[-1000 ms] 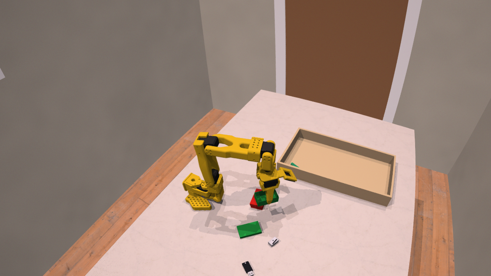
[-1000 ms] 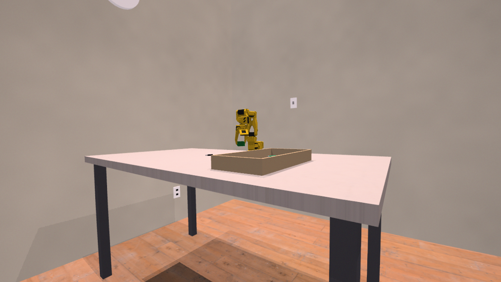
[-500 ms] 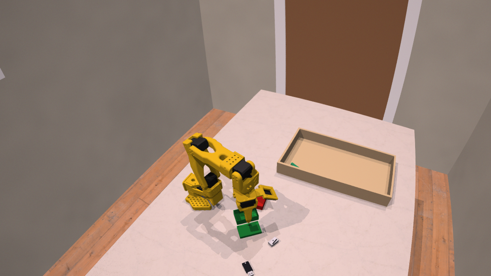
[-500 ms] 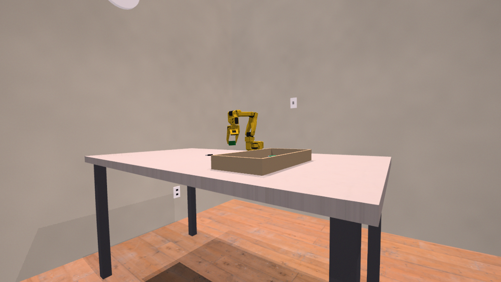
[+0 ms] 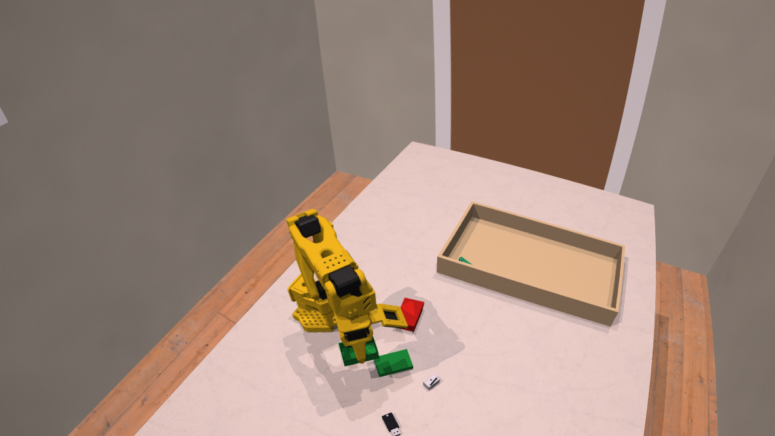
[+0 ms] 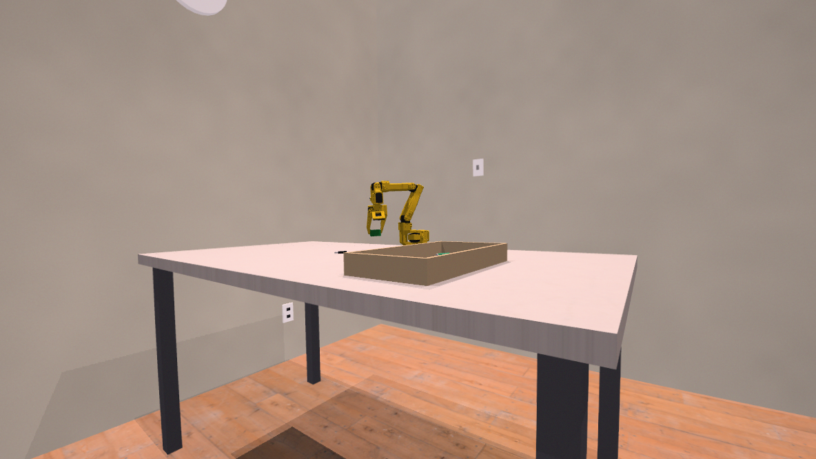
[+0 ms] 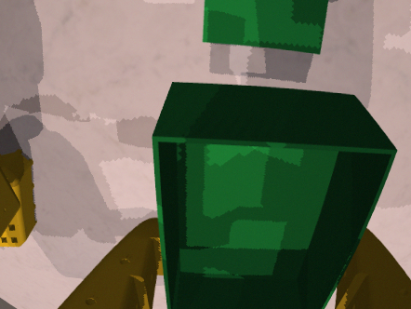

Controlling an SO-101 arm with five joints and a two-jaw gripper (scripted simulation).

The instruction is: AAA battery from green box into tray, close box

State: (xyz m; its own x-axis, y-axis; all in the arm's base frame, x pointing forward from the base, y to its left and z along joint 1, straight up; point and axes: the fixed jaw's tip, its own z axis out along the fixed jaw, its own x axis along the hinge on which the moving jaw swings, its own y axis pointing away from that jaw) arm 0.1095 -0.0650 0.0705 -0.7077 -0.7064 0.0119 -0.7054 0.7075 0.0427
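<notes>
Yellow gripper (image 5: 362,352) (image 6: 375,231) (image 7: 253,275) clamps the open green rectangular box base (image 5: 349,355) (image 6: 375,232) (image 7: 256,186) above the pale table (image 5: 541,368) (image 6: 273,262) (image 7: 93,70). Small green cylindrical battery (image 5: 464,260) (image 6: 442,253) lies in the tan rectangular tray (image 5: 525,287) (image 6: 388,269).
</notes>
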